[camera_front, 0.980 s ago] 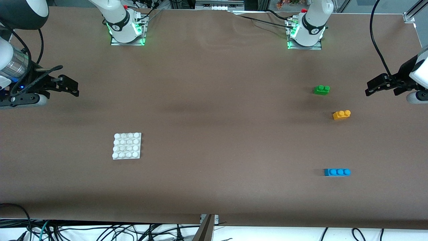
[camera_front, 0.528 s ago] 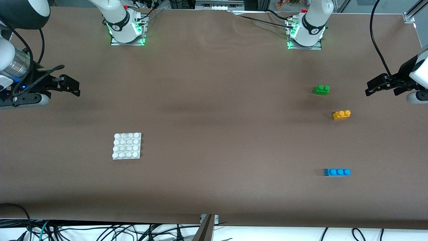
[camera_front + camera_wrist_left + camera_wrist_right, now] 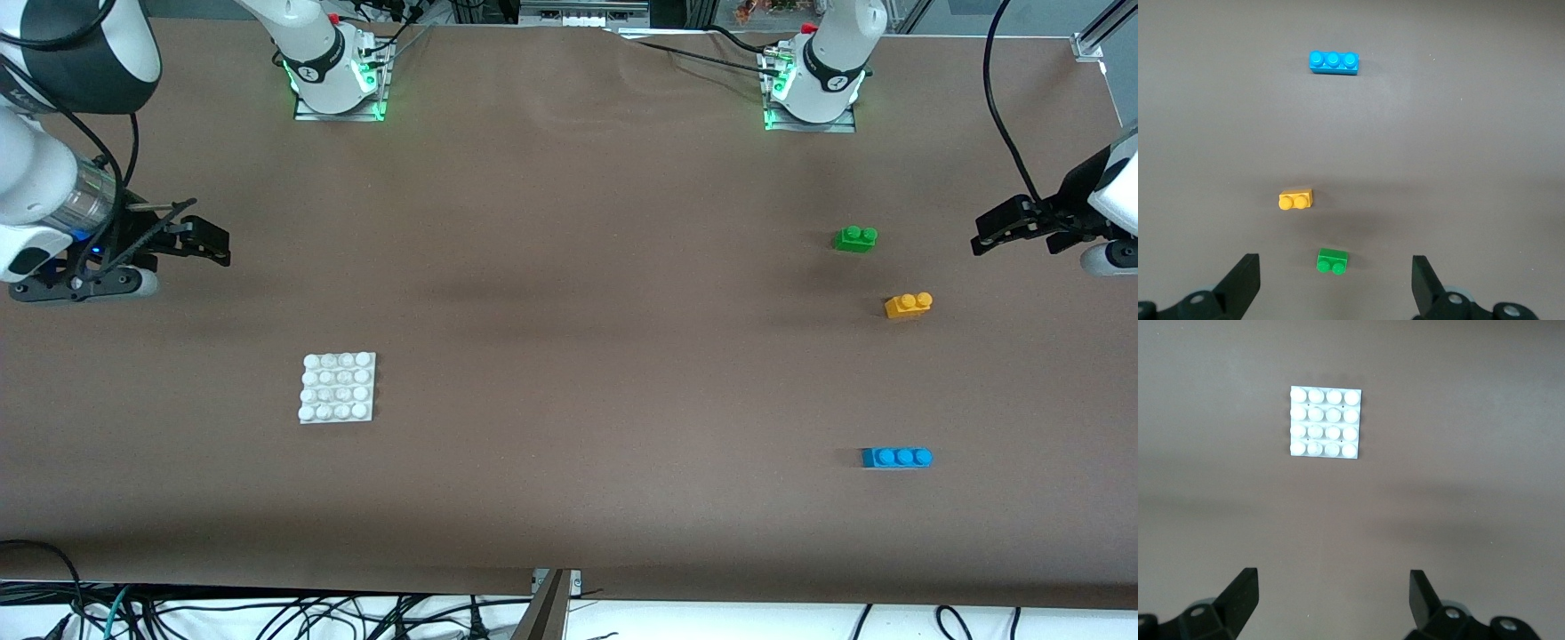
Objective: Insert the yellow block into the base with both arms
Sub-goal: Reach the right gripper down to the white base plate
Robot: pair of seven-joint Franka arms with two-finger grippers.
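Observation:
The yellow block (image 3: 908, 305) lies on the brown table toward the left arm's end, and shows in the left wrist view (image 3: 1296, 199). The white base (image 3: 338, 388) lies toward the right arm's end, and shows in the right wrist view (image 3: 1324, 422). My left gripper (image 3: 987, 233) is open and empty, up in the air near the table's end, apart from the yellow block. My right gripper (image 3: 213, 246) is open and empty, up in the air near the other end, apart from the base.
A green two-stud brick (image 3: 855, 238) lies farther from the front camera than the yellow block. A blue three-stud brick (image 3: 896, 457) lies nearer to it. Both arm bases (image 3: 336, 67) stand along the table's back edge.
My right gripper has moved a little toward the middle of the table. The left arm and all bricks have not moved.

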